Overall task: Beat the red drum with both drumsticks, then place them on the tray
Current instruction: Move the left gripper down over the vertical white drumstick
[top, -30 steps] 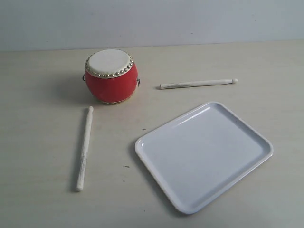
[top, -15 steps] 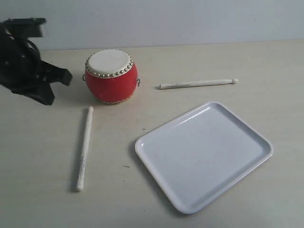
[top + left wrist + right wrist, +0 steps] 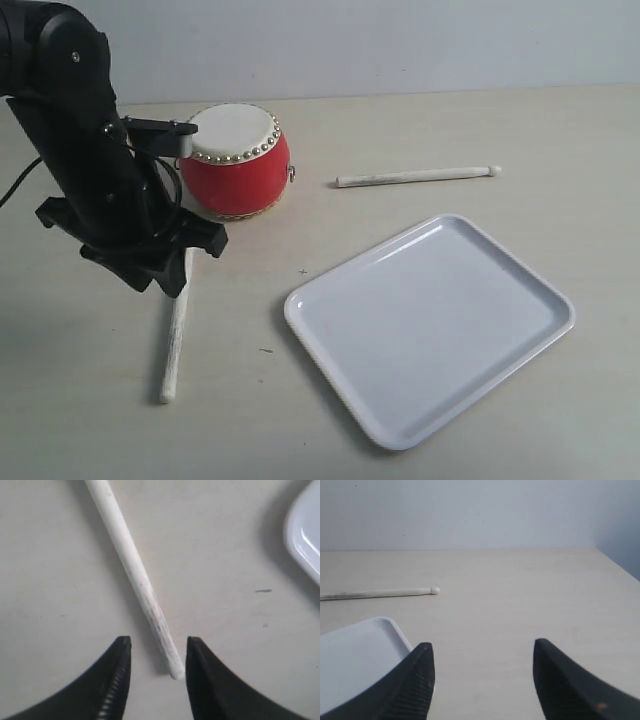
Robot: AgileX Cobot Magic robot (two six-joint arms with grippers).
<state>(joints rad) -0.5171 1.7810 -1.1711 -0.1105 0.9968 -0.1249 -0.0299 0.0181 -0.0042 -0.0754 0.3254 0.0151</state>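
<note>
Hovering at the left of the exterior frame, the left end effector [image 3: 156, 645] held nothing. Its jaws stood partly apart, over the near end of the left stick [image 3: 174, 345]. That stick lay on the tabletop [image 3: 80, 420], running from just below the drum [image 3: 238, 175] toward the lower left, and the jaw gap sat across its long axis, so a straight drop looked enough. The right stick [image 3: 415, 177] lay crosswise at upper centre, above the tray [image 3: 430, 330]. The right end effector [image 3: 482, 652], half open and empty, stood well apart from it.
</note>
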